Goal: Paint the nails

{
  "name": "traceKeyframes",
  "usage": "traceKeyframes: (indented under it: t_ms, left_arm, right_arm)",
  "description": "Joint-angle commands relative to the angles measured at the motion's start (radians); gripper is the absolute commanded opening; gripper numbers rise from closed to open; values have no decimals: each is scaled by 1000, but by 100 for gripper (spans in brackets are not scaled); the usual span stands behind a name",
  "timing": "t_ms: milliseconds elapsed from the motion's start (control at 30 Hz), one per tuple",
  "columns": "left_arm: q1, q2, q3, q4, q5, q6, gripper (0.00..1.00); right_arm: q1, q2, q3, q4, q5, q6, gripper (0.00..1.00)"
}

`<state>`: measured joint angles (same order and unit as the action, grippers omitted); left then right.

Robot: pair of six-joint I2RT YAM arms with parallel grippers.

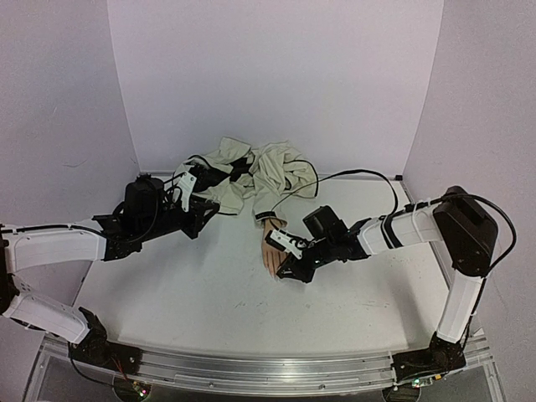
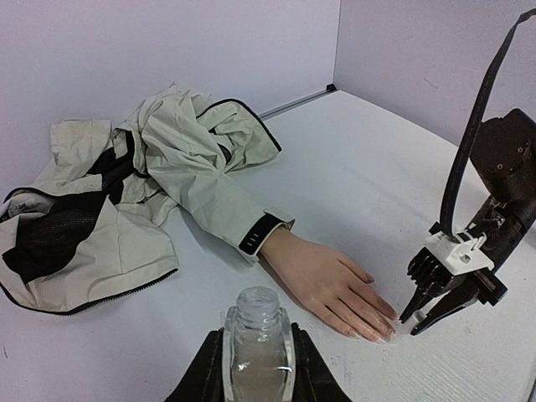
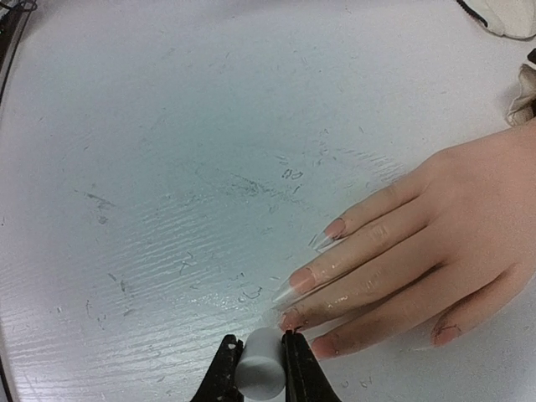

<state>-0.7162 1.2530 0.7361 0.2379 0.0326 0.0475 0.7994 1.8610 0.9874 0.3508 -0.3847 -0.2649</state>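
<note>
Painting nails (image 3: 335,228), seemingly: brush cap (image 3: 258,377) pinched in right gripper (image 3: 258,347) beside hand (image 3: 452,218), bottle (image 2: 255,306) clamped in left gripper (image 2: 258,337); next, fine aim.

A crumpled cream jacket (image 1: 251,172) lies at the back of the white table (image 1: 209,293), with one sleeve (image 1: 266,205) trailing toward the near edge. A peach hand (image 1: 269,243) comes out of that sleeve and lies flat, fingers toward the arms' bases. The right arm (image 1: 402,230) reaches in from the right, the right gripper (image 1: 287,268) low at the fingertips. The left arm (image 1: 59,247) stretches in from the left; the left gripper (image 1: 201,216) sits just beside the jacket, apart from the hand
</note>
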Motion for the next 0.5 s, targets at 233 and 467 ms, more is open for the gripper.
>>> traceKeyframes:
  t_ms: [233, 467]
  left_arm:
    - [6, -18, 21, 70, 16, -12, 0]
    - [6, -22, 21, 70, 16, -12, 0]
  right_arm:
    - [7, -92, -24, -3, -53, -5, 0]
    - [6, -133, -53, 55, -4, 15, 0]
